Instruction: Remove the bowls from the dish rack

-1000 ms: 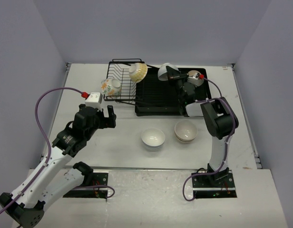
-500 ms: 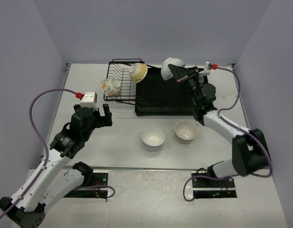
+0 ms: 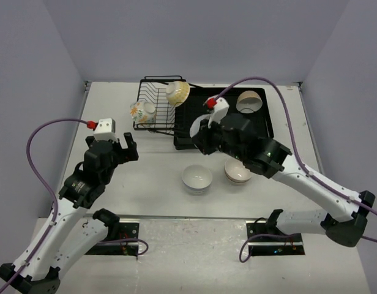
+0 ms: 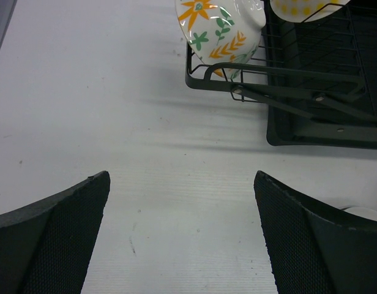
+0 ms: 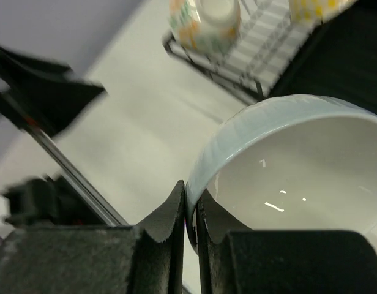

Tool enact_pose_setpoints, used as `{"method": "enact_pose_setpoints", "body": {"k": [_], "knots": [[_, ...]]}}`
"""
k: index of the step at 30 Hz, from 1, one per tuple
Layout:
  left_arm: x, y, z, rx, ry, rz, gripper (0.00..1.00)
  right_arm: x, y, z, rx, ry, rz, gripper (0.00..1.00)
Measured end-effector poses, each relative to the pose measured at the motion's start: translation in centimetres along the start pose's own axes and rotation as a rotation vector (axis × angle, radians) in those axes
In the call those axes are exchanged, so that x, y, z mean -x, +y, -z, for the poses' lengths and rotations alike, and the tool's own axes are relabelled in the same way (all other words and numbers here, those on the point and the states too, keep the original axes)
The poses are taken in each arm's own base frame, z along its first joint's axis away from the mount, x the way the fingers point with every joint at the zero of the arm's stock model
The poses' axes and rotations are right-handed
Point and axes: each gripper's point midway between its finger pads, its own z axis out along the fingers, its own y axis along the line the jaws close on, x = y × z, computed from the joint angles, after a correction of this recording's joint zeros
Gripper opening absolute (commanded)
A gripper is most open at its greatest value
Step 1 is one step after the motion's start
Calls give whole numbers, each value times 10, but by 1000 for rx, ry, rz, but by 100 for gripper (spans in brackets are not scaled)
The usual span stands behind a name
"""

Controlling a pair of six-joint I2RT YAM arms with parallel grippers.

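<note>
Right gripper [image 5: 190, 199], clamped on the rim of the white bowl [image 5: 298, 171], has swung off the dish rack [image 3: 156, 116] toward the unloaded bowls [image 3: 238, 170], so set-down is likely next; left gripper [image 4: 182, 202] hangs spread, empty

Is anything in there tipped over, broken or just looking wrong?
Nothing looks broken or spilled. The flowered bowl lies on its side at the near-left corner of the dish rack, poking past its edge, so it looks a little precarious.

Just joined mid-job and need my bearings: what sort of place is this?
Most likely a lab test cell, not a kitchen: plain pale grey walls box in a white table, the black wire dish rack stands straight on it, and no sink or counter shows.
</note>
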Motion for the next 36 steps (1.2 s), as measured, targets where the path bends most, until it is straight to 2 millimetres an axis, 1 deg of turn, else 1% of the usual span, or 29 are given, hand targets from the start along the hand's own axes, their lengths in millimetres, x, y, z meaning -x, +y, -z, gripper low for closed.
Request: {"method": "enact_pose_setpoints", "body": {"k": [1,3,4,6,8,10,12,16,20,24,27,31,36], "knots": [[0,0,0,0,0,0,100,-26,-4,0,-44,91,44,0],[1,0,1,0,-3,1,100,-65,-14,1,-117,233,118,0],[1,1,1,0,-6,2,100,-89,-20,3,-161,319,165,0],[2,1,2,0,-12,5,100,-123,-28,8,-218,443,239,0],[3,1,3,-1,-16,7,100,-152,-30,15,-250,549,312,0],[4,2,4,-2,-21,9,100,-172,-28,20,-258,620,366,0],[4,1,5,-3,-21,9,100,-184,-25,22,-255,659,398,0],[4,1,4,-2,-19,8,100,-191,-23,19,-255,680,414,0],[4,1,4,-2,-19,8,100,-200,-20,5,-261,713,441,0],[4,1,4,-3,-19,9,100,-222,-21,-7,-278,777,474,0],[4,1,4,-3,-19,9,100,-236,-24,-10,-292,817,491,0],[4,1,4,-3,-19,9,100,-249,-22,-10,-297,847,511,0],[4,1,4,-3,-19,9,100,-257,-21,-10,-303,862,522,0]]}}
